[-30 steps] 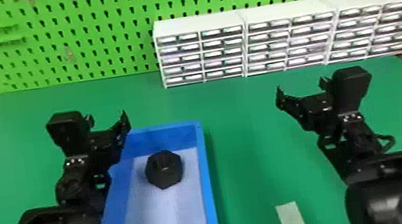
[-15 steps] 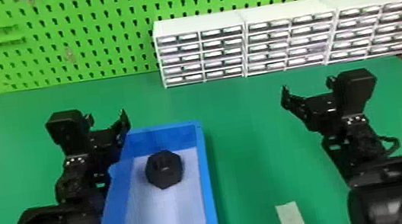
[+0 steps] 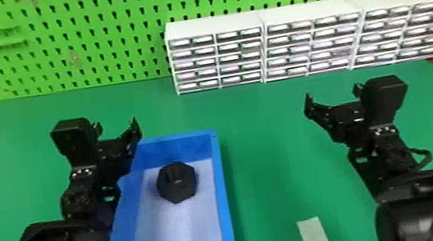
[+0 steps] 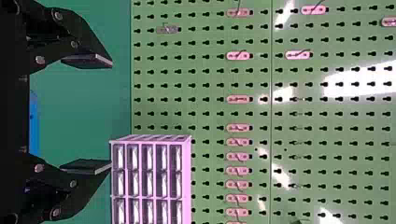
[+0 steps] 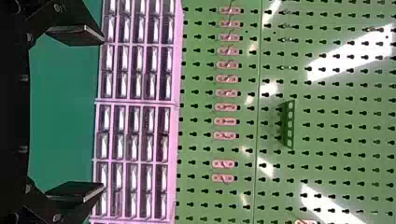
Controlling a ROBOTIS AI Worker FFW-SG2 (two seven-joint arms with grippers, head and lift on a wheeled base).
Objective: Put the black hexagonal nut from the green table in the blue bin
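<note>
The green table [image 3: 265,143] is topped by the blue bin [image 3: 223,200], with the left gripper [image 3: 117,126] held near its far left corner — fingers partly open, nothing grasped. The right gripper [image 3: 332,93], well apart, is likewise released — wide open and empty. The black hexagonal nut [image 3: 177,181] is seen inside the bin, toward its far end.
</note>
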